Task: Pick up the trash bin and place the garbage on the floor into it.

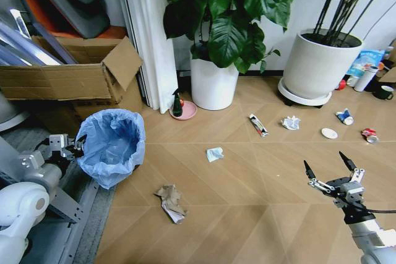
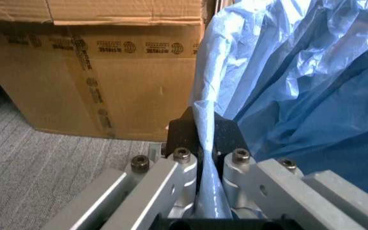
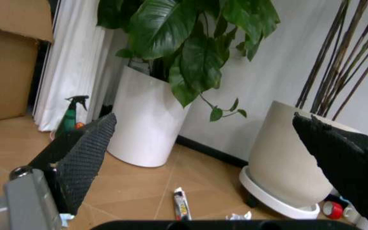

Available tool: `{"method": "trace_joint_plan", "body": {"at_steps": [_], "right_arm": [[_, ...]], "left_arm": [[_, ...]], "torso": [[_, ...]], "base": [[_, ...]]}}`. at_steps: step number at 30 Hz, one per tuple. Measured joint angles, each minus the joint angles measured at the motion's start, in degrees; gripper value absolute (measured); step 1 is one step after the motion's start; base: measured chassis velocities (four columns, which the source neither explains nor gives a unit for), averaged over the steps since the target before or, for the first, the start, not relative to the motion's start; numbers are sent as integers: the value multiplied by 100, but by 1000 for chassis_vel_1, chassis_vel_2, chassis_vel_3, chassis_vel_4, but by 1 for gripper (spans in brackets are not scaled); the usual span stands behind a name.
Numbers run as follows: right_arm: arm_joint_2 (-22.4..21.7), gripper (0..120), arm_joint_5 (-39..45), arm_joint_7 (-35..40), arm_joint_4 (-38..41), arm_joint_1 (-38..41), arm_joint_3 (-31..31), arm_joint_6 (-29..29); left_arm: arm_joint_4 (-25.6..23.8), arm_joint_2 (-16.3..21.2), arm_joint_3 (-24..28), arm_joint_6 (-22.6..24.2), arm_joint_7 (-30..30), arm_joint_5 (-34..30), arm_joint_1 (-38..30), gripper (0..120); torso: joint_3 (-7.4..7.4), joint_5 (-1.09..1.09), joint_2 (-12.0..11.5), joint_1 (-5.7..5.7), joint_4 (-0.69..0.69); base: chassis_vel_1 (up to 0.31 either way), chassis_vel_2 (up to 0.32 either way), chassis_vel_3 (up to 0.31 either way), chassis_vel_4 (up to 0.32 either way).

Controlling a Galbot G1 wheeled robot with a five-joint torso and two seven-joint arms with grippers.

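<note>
Meanwhile, the left gripper (image 1: 79, 144) pinches the blue liner at the rim of the trash bin (image 1: 111, 146) beside a cardboard box (image 1: 68, 75); the right gripper (image 1: 330, 170) hangs wide open, empty, above littered floor (image 1: 247, 202).

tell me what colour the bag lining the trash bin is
Light blue. The trash bin liner shows best in the head view, with the left gripper shut on its edge.

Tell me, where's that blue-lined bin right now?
In the head view the trash bin sits at left, beside the cardboard box, its liner pinched by the left gripper.
</note>
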Motion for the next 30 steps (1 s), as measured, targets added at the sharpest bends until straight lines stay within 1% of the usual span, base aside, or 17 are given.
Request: {"method": "trace_joint_plan", "body": {"at_steps": [5,8,9,12,13,14,16,18,19,21,23,24,25,26,28,29,30], "right_arm": [[-5,100,27,36,-10,21,-29,-29],[26,100,165,24,31,90,-190,-372],[26,100,165,24,31,90,-190,-372],[-38,100,340,6,-30,341,-671,-887],[-102,100,475,-2,-84,434,-868,-998],[-102,100,475,-2,-84,434,-868,-998],[-310,100,971,-23,-277,725,-1463,-1304],[-478,100,1346,76,-540,1158,-2148,-1583],[-478,100,1346,76,-540,1158,-2148,-1583],[-563,100,1589,329,-827,1640,-2970,-1835],[-576,100,1745,491,-993,2005,-3584,-2054],[-576,100,1745,491,-993,2005,-3584,-2054],[-573,100,1778,547,-1045,2124,-3767,-2130],[-537,100,1828,702,-1272,2533,-4329,-2292],[-509,100,1816,789,-1562,3026,-4924,-2359],[-521,100,1833,805,-1641,3177,-5132,-2374],[-521,100,1833,805,-1641,3177,-5132,-2374]], "left_arm": [[-10,16,31,-1,30,4,9,0],[-36,80,52,-1,33,-29,-20,0],[-36,80,52,-1,33,-29,-20,0],[-54,171,77,-2,43,-68,-35,0],[-59,185,92,-6,46,-78,-37,0],[-59,185,92,-6,46,-78,-37,0],[-61,212,140,-24,61,-83,-29,0],[-35,217,208,-53,93,-44,-20,0],[-35,217,208,-53,93,-44,-20,0],[22,180,275,-65,96,11,-42,0],[47,156,311,-65,90,28,-58,0],[47,156,311,-65,90,28,-58,0],[53,151,324,-66,84,31,-61,0],[70,151,343,-66,73,41,-61,0],[80,178,337,-66,68,48,-30,0],[81,192,322,-66,68,45,-8,0],[81,192,322,-66,68,45,-8,0]], "torso": [[-1,0,0,0,-2],[-1,-1,0,-1,-2],[-1,-1,0,-1,-2],[-1,-2,0,-1,-3],[-1,-2,0,-1,-1],[-1,-2,0,-1,-1],[0,0,0,0,0],[0,-4,0,0,0],[0,-4,0,0,0],[0,0,0,0,0],[0,-1,0,0,0],[0,-1,0,0,0],[0,-3,0,0,-1],[0,-1,0,0,-1],[0,-1,0,0,0],[0,-2,0,0,0],[0,-2,0,0,0]], "base": [[-12,-44,3,31],[-15,-64,4,45],[-11,-57,18,26],[0,0,0,0],[0,0,0,0],[0,0,0,0],[0,0,0,0],[0,0,0,0],[0,0,0,0],[0,0,0,0],[0,0,0,0],[0,0,0,0],[0,0,0,0],[0,0,0,0],[0,0,0,0],[0,0,0,0],[0,0,0,0]]}}
